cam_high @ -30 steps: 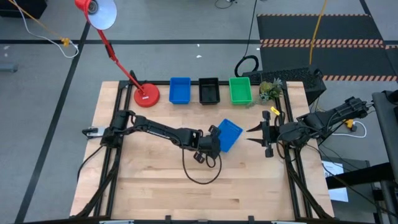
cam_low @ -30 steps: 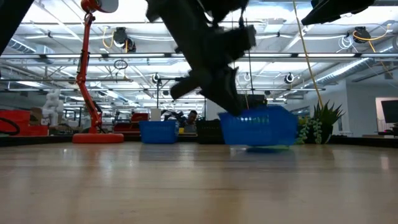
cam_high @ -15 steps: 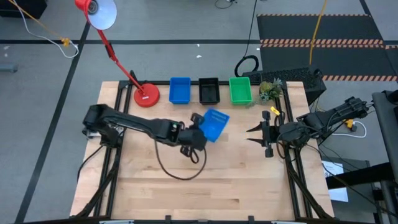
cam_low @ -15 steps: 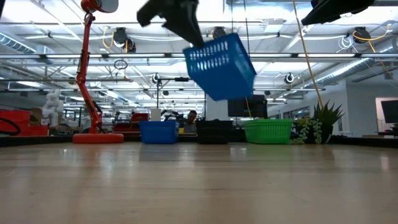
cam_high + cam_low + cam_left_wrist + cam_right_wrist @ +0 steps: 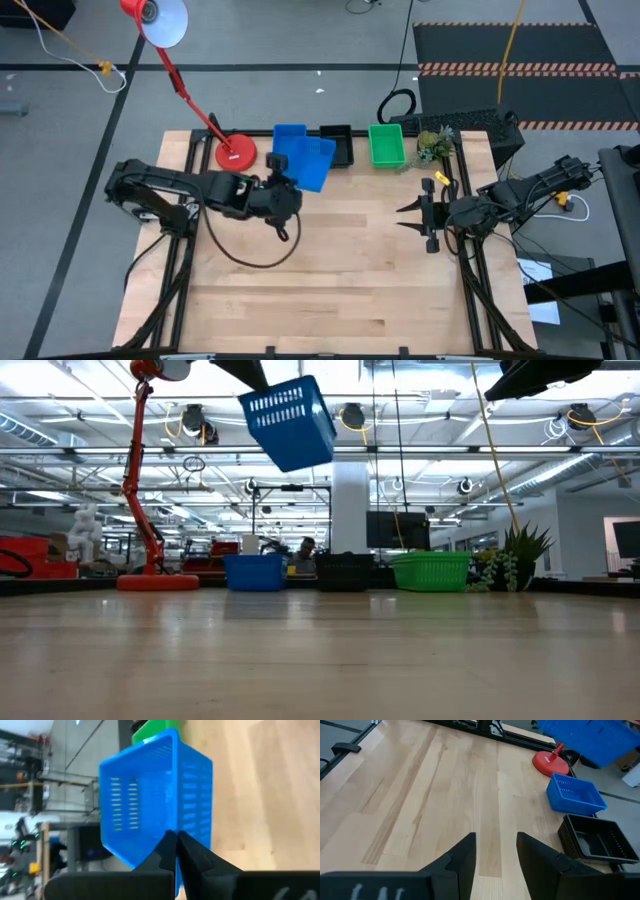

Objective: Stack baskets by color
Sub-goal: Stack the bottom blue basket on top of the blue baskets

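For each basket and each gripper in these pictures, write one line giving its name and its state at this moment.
Carried blue basket: lifted clear of the table, tilted, pinched at its rim.
Left gripper: shut on the carried blue basket.
Blue basket on the table: resting upright.
Black basket: resting upright.
Green basket: resting upright.
Right gripper: open, empty.

Perforated plastic blue basket (image 5: pixel 150 800), wood-grain table (image 5: pixel 330 280)
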